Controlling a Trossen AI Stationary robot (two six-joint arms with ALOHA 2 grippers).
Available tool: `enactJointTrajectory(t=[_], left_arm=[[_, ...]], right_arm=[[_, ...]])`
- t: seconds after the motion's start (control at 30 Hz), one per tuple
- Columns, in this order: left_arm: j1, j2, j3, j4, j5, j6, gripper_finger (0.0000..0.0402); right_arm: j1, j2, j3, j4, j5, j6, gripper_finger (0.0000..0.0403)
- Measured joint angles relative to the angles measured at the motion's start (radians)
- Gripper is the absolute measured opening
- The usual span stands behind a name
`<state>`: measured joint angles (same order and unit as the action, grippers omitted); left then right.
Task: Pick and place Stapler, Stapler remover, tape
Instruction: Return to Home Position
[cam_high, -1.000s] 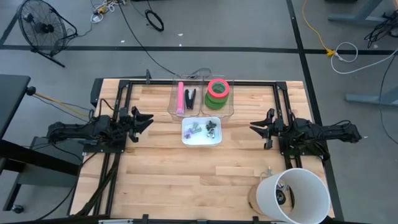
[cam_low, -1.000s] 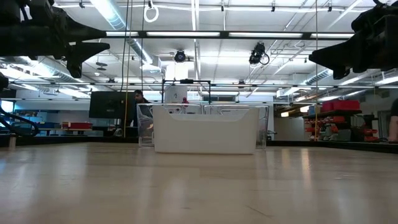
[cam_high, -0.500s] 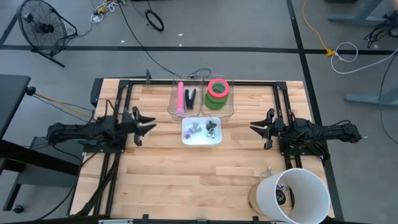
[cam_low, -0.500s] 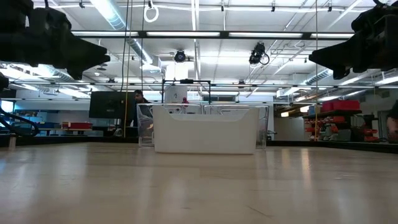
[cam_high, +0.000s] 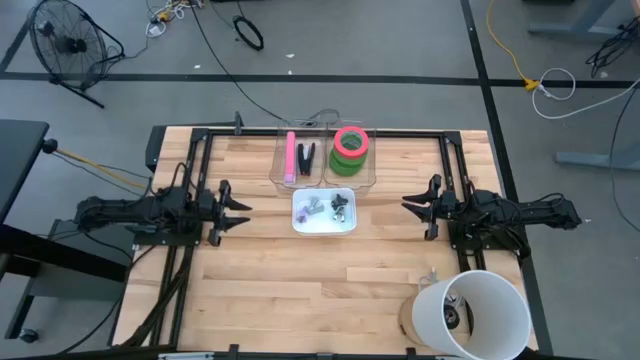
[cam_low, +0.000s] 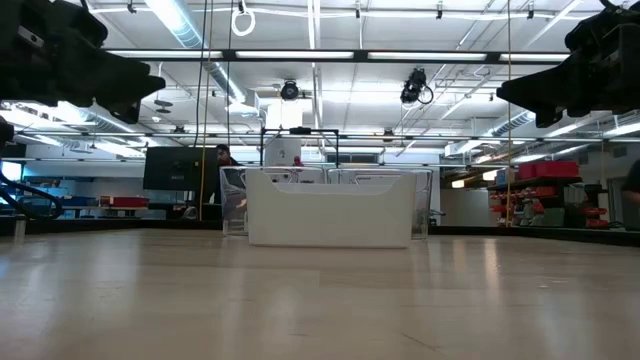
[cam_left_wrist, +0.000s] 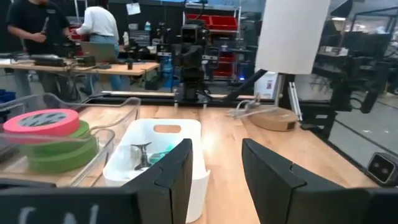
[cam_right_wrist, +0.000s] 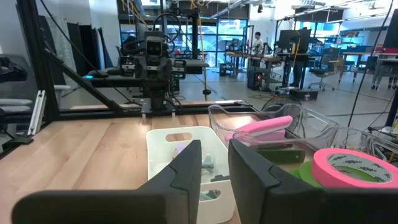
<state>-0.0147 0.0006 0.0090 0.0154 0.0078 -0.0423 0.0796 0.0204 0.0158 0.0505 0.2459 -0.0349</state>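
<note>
Three rolls of tape are stacked in a clear tray (cam_high: 365, 178) at the table's far middle, a pink roll (cam_high: 350, 140) lying flat on two green ones (cam_high: 347, 166). Beside them the same tray holds a pink stapler (cam_high: 290, 158) and a black stapler remover (cam_high: 306, 157). My left gripper (cam_high: 237, 205) hovers level at the table's left, open and empty. It points across the table past the white bin (cam_left_wrist: 124, 168) and the tape (cam_left_wrist: 40, 121). My right gripper (cam_high: 408, 203) hovers level at the right, open with a narrow gap and empty, facing the stapler (cam_right_wrist: 264, 127) and the tape (cam_right_wrist: 354, 165).
A white bin (cam_high: 300, 228) with small metal items stands between the two grippers, just in front of the clear tray. A large white cylinder (cam_high: 470, 312) sits at the near right corner. Bare wood lies across the table's near half.
My left gripper has rolled about its own pointing line until level, and has swung a little toward the table's near edge. The gap between its fingers is unchanged. The right arm and the objects have kept still.
</note>
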Motion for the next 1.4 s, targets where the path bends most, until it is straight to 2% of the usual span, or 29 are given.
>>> enactJointTrajectory(t=[0.3, 0.47, 1.4], left_arm=[[0.0, 0.0, 0.0, 0.017, -0.001, -0.109, 0.0144], [0.0, 0.006, -0.002, 0.059, 0.001, -0.111, 0.0144], [0.0, 0.006, -0.002, 0.073, -0.006, -0.112, 0.0144]], right_arm=[[0.0, 0.0, 0.0, 0.0, 0.0, 0.0, 0.0082], [0.0, 0.0, 0.001, 0.0, 0.0, 0.0, 0.0082], [0.0, 0.0, 0.001, 0.0, 0.0, 0.0, 0.0082]])
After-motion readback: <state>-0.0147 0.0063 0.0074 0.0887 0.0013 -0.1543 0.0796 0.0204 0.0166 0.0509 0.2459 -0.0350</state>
